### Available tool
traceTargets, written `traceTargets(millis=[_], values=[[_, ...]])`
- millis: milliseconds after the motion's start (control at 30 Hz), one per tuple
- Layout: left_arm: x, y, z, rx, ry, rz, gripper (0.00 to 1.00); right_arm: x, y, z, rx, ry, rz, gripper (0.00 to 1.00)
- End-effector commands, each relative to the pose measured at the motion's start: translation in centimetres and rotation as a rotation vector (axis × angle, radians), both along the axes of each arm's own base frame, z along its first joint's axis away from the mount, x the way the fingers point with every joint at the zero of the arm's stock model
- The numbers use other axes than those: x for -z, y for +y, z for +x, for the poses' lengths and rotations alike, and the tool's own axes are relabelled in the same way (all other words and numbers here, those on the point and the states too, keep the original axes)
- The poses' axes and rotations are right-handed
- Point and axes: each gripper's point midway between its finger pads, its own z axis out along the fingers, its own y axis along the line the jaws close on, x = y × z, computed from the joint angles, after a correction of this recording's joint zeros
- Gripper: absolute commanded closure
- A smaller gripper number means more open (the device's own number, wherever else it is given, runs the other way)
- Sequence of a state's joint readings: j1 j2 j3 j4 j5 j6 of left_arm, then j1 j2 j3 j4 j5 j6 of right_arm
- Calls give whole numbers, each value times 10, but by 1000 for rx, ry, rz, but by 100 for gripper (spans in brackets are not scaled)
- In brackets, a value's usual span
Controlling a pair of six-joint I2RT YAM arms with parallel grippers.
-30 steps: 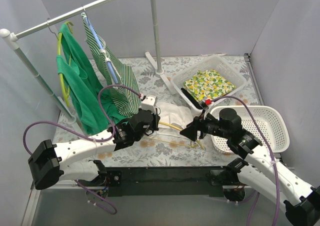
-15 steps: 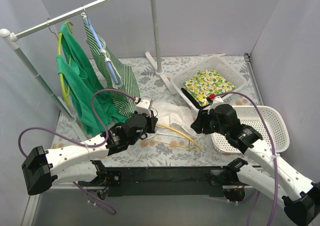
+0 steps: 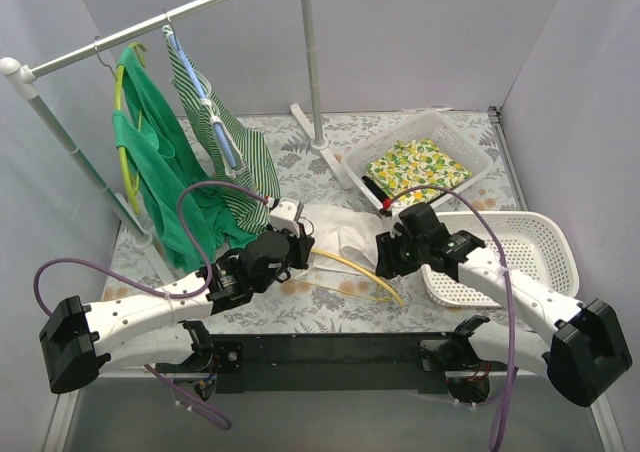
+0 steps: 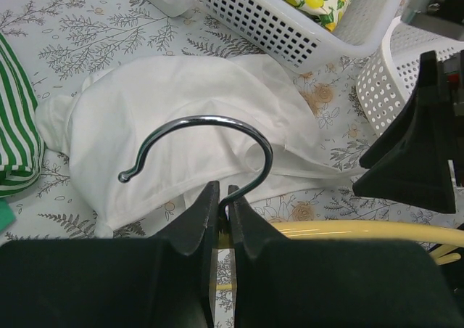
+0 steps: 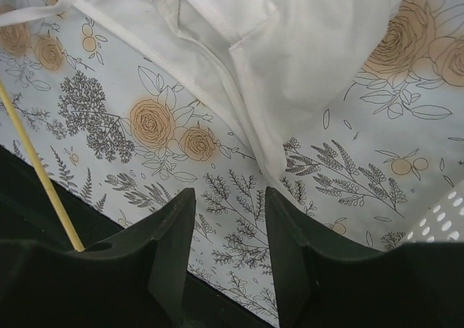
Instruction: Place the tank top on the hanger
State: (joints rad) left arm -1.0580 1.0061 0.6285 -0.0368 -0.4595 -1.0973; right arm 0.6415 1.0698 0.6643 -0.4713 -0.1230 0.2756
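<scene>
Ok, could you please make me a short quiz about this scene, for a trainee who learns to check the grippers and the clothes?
1. True or false: the left gripper is shut on the hanger, at the base of its hook.
2. Where does the tank top lie? A) on the table; B) in a white basket; C) on the rail.
3. What does the right gripper hold?
Key: 1 true. 2 A. 3 nothing; it is open above the table.
</scene>
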Motion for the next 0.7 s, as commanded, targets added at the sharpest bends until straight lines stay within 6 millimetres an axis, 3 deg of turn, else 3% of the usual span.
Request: traceTargets(millis=[0,367,667], values=[[-17,-2,0,3,-34,-51,100,-11,15,12,-96,-42,18,49],[-16,-2,-1,3,-28,-54,100,13,-9,22,6,-21,-135,48],[-14,-1,-1,-3,-24,-48,100,24,-9,8,-7,38,-122,46]])
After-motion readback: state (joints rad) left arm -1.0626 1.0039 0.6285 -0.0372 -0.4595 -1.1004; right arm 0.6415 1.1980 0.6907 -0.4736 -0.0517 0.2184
